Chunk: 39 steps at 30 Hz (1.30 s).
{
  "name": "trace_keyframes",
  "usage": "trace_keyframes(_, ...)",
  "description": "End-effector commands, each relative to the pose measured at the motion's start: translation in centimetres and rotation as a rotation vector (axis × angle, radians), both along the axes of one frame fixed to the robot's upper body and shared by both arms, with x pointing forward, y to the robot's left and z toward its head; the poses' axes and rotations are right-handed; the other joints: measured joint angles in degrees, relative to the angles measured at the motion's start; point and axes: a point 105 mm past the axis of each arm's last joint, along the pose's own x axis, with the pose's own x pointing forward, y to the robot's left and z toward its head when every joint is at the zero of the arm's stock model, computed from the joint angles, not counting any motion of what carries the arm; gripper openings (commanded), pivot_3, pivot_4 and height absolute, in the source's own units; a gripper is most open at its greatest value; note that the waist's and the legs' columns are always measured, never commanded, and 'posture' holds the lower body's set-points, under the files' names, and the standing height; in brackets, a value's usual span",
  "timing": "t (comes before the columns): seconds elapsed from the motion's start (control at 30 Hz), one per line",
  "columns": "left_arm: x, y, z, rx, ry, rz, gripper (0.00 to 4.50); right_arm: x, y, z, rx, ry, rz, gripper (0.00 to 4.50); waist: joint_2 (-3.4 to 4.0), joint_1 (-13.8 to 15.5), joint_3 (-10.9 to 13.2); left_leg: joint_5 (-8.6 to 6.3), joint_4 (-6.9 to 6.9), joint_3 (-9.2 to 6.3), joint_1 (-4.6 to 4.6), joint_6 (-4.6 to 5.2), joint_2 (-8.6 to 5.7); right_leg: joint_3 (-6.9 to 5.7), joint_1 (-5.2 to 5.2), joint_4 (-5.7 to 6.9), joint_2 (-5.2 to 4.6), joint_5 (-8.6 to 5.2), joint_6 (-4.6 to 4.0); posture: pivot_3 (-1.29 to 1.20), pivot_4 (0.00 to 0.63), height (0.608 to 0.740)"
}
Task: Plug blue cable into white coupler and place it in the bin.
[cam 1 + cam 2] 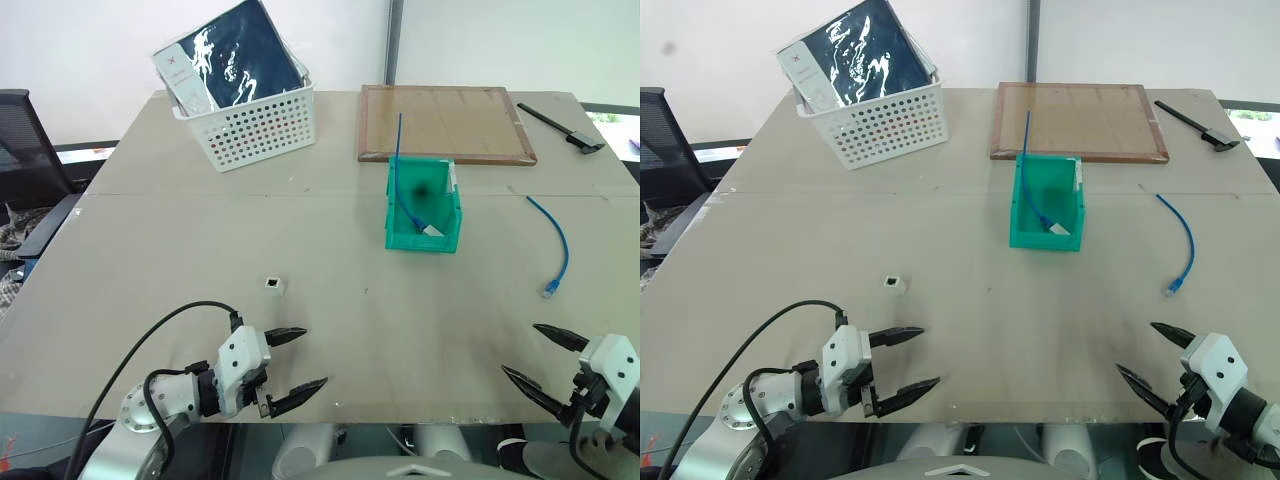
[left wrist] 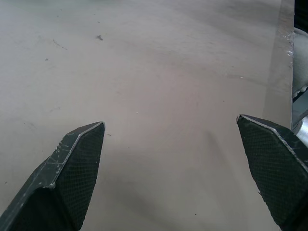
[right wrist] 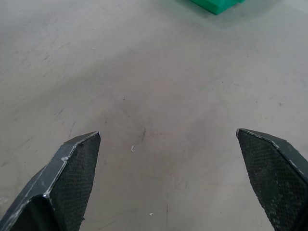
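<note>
Blue cable (image 1: 556,243): loose on the tabletop (image 1: 330,300), right half, curving in a shallow arc with its long axis running away from the robot; plug end nearest the front edge, lying ahead of and slightly inboard of the right gripper (image 1: 543,352). Nearer by far to the right arm than to the left. Apart from it, not touched.

White coupler (image 1: 273,285): small cube on the left half, just ahead of the left gripper (image 1: 300,358), slightly to its left; dark socket face visible on top. Apart, not touched.

Bin (image 1: 452,222): mid-table, beyond both, between coupler and cable but further back. Already containing a second, straighter blue cable (image 1: 400,165) leaning out over its rear wall, plus a pale item too small to identify.

Right gripper: spread wide, nothing between the fingers, hovering near the front edge. Left gripper: likewise wide, empty.

Judged: no step begun; cable to the right arm, coupler to the left.

Beyond: white perforated basket (image 1: 255,122), wooden board (image 1: 445,125).
</note>
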Motion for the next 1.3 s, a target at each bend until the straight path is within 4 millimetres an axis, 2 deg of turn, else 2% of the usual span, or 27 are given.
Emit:
trace_keyframes(0.03, 0.3, -1.0, 1.6, -0.044, -0.045, -0.026, 4.5, 0.2, -0.1, 0.6, -0.004, -0.037, 0.006, 4.47, 0.0, 0.0, 0.0, 0.0, 0.0, 0.0, 0.0, 0.0, 0.0, 0.0, 0.0, 0.0, 0.0, 0.0, 0.0, 0.0, 0.15, 0.74)
trace_keyframes(0.13, 1.2, -2.2, 3.7, -0.112, -0.06, -0.036, 4.5, 1.5, -0.2, 1.2, -0.031, -0.065, 0.03, 4.47, -0.01, 0.04, 0.01, 0.0, 0.05, -0.02, 0.0, 0.0, 0.0, -0.04, 0.03, 0.0, 0.01, 0.02, 0.03, 0.0, 0.15, 0.74)
trace_keyframes(0.3, 2.0, -2.9, 5.1, -0.153, -0.069, -0.051, 4.5, 3.2, -0.1, 3.0, -0.052, -0.096, 0.056, 4.47, 0.09, -0.12, -0.02, 0.01, 0.08, 0.03, 0.06, 0.0, 0.0, 0.02, 0.04, 0.02, 0.17, 0.13, 0.09, 0.0, 0.15, 0.74)
trace_keyframes(0.5, 1.3, -4.5, 6.6, -0.14, -0.105, -0.206, 4.5, 6.2, -1.6, 6.9, -0.37, -0.063, 0.25, 4.47, 0.18, -0.21, 0.06, 0.01, 0.18, 0.27, 0.03, 0.03, -0.02, 0.2, 0.04, -0.02, 0.29, 0.18, 0.09, 0.0, 0.15, 0.74)
trace_keyframes(0.57, 1.2, -4.8, 6.7, -0.124, -0.116, -0.242, 4.5, 7.5, -2.7, 7.5, -0.542, -0.036, 0.334, 4.47, 0.14, -0.18, 0.07, 0.02, 0.18, 0.35, 0.04, 0.05, -0.01, 0.22, 0.05, -0.08, 0.3, 0.27, 0.08, 0.0, 0.15, 0.74)
trace_keyframes(0.63, 1.1, -4.9, 6.7, -0.116, -0.123, -0.261, 4.5, 8.2, -3.7, 7.3, -0.712, -0.004, 0.44, 4.47, 0.14, -0.16, 0.07, 0.02, 0.17, 0.34, 0.06, 0.04, 0.04, 0.17, 0.1, -0.14, 0.36, 0.28, 0.05, 0.0, 0.15, 0.74)
trace_keyframes(0.73, 1.2, -4.9, 6.7, -0.102, -0.136, -0.274, 4.5, 10.3, -5.3, 6.7, -0.902, 0.0, 0.528, 3.73, 0.16, -0.15, 0.14, 0.02, 0.14, 0.39, -0.03, 0.03, 0.17, -0.01, 0.12, -0.4, 0.51, 0.44, -0.2, 0.0, 0.15, 0.74)
trace_keyframes(0.8, 1.0, -4.9, 6.7, -0.1, -0.137, -0.277, 4.5, 11.7, -5.9, 6.4, -0.995, -0.009, 0.575, 3.73, 0.23, -0.26, 0.2, 0.02, 0.13, 0.47, -0.08, 0.01, 0.21, 0.11, 0.05, -0.47, 0.49, 0.49, -0.22, 0.0, 0.15, 0.74)
trace_keyframes(0.97, 0.4, -4.7, 6.7, -0.095, -0.141, -0.28, 4.5, 13.2, -6.4, 5.8, -1.094, 0.03, 0.696, 3.73, 0.23, -0.36, 0.24, 0.13, 0.09, 0.72, -0.1, -0.19, 0.24, 0.43, -0.06, -0.52, 0.48, 0.6, -0.06, 0.0, 0.15, 0.74)
trace_keyframes(1.03, 0.4, -4.5, 6.5, -0.094, -0.139, -0.271, 4.5, 13.6, -6.5, 5.5, -1.121, 0.074, 0.743, 3.18, 0.26, -0.47, 0.27, 0.1, 0.08, 0.81, -0.1, -0.15, 0.24, 0.54, -0.1, -0.56, 0.49, 0.61, -0.05, 0.0, 0.15, 0.74)
trace_keyframes(1.23, 0.2, -4.3, 6.2, -0.096, -0.143, -0.258, 4.5, 14.2, -6.5, 4.9, -1.133, 0.122, 0.813, 3.18, 0.27, -0.27, 0.27, 0.06, 0.1, 0.87, -0.06, -0.09, 0.25, 0.63, -0.12, -0.52, 0.52, 0.61, -0.06, 0.0, 0.15, 0.74)
trace_keyframes(1.27, 0.2, -4.3, 6.2, -0.098, -0.144, -0.254, 4.5, 14.1, -6.4, 4.6, -1.126, 0.137, 0.824, 2.67, 0.27, -0.22, 0.27, 0.06, 0.1, 0.88, -0.05, -0.08, 0.25, 0.64, -0.12, -0.5, 0.52, 0.61, -0.07, 0.0, 0.15, 0.74)
trace_keyframes(1.3, 0.2, -4.2, 6.1, -0.098, -0.146, -0.252, 4.5, 14.1, -6.2, 4.3, -1.121, 0.149, 0.837, 2.37, 0.27, -0.23, 0.27, 0.06, 0.1, 0.87, -0.05, -0.08, 0.25, 0.63, -0.12, -0.5, 0.52, 0.61, -0.07, 0.0, 0.15, 0.74)
